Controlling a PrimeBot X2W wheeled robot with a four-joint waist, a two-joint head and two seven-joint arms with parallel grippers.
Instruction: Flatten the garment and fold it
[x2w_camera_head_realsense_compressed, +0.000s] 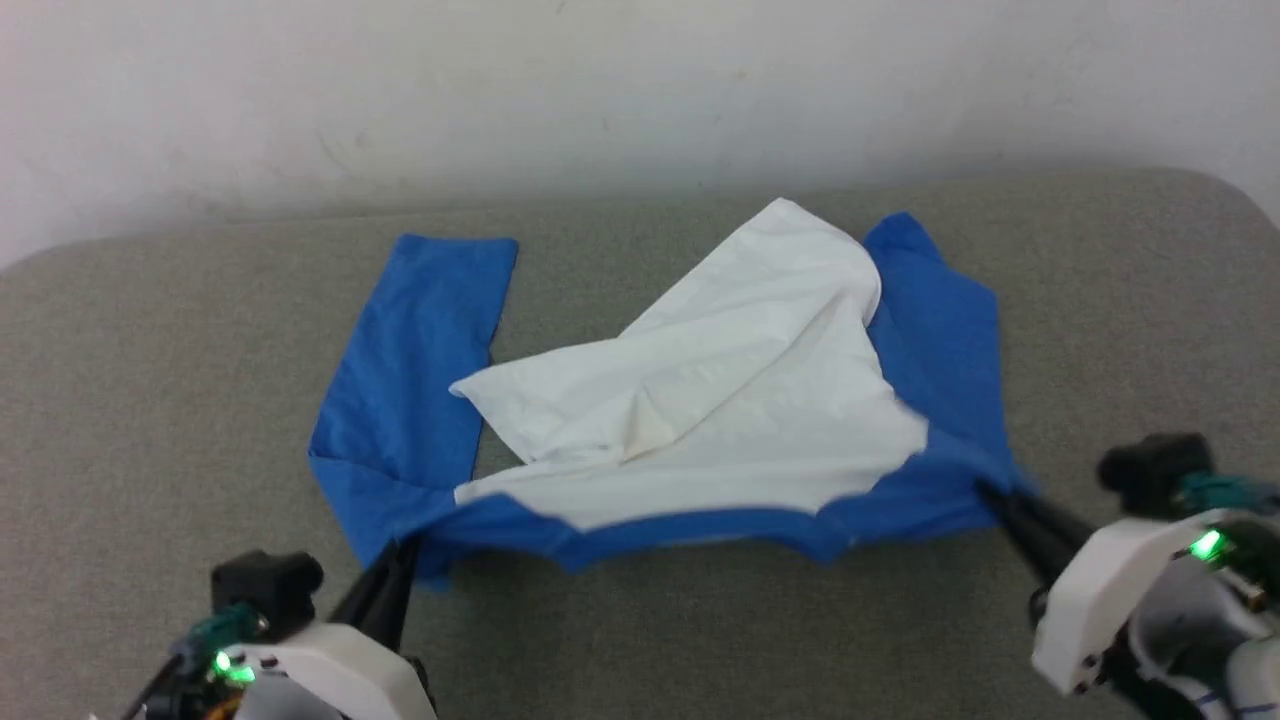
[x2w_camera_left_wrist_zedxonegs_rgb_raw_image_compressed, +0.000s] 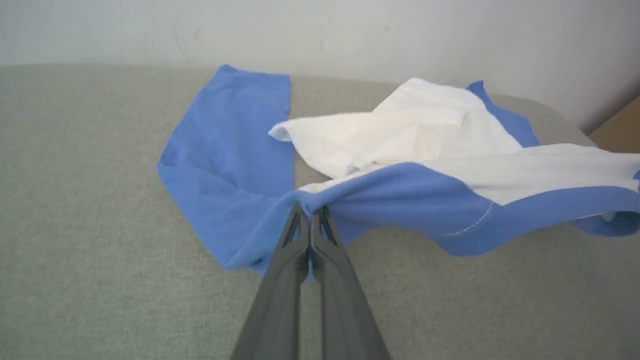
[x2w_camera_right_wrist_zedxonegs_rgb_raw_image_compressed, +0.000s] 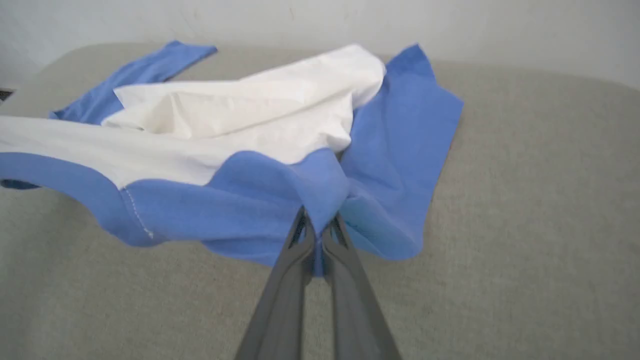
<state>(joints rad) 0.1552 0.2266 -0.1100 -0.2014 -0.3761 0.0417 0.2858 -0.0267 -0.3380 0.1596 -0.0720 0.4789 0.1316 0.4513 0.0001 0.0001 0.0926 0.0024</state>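
Note:
The garment (x2w_camera_head_realsense_compressed: 700, 400) is a white shirt with bright blue sleeves, lying crumpled on the grey padded surface (x2w_camera_head_realsense_compressed: 150, 400). Its near blue shoulder edge is stretched and lifted between both grippers. My left gripper (x2w_camera_head_realsense_compressed: 405, 545) is shut on the blue fabric at the near left shoulder, as the left wrist view shows (x2w_camera_left_wrist_zedxonegs_rgb_raw_image_compressed: 311, 212). On the near right shoulder my right gripper (x2w_camera_head_realsense_compressed: 990, 492) is pinched shut on blue fabric (x2w_camera_right_wrist_zedxonegs_rgb_raw_image_compressed: 317, 220). One blue sleeve (x2w_camera_head_realsense_compressed: 420, 340) lies flat toward the far left; the other (x2w_camera_head_realsense_compressed: 950, 320) is bunched at the right. The white body is rumpled in the middle.
A pale wall (x2w_camera_head_realsense_compressed: 640, 90) rises right behind the grey surface's far edge. The surface's rounded corner (x2w_camera_head_realsense_compressed: 1220, 200) is at the far right. A brown object (x2w_camera_left_wrist_zedxonegs_rgb_raw_image_compressed: 620, 130) shows past that corner in the left wrist view.

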